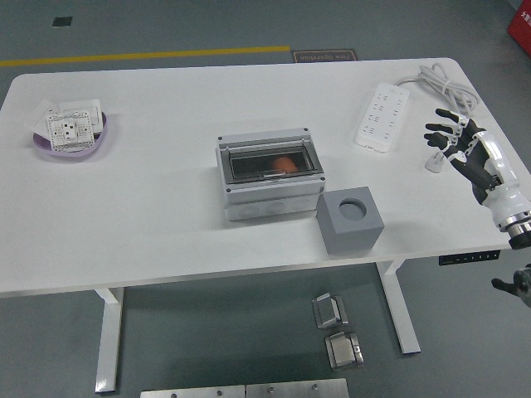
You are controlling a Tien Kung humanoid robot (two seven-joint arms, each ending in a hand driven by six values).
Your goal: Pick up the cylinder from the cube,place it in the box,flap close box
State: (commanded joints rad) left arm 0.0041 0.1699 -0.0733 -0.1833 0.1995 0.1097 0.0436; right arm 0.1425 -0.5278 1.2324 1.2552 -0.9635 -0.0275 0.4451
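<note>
The grey box [270, 178] sits mid-table with its dark clear flap shut. The orange cylinder [284, 164] shows inside through the flap. The grey cube [349, 220] stands just right of the box, its round top hole empty. My right hand [455, 145], white with black fingers [440, 126], hovers over the table's right edge, far right of the cube, fingers spread and empty. My left arm is out of view.
A white power strip [382, 115] with its cable [440, 81] lies at the back right, close to my right hand. A purple bowl [73, 143] holding white socket plates sits at the far left. Metal parts lie on the floor below.
</note>
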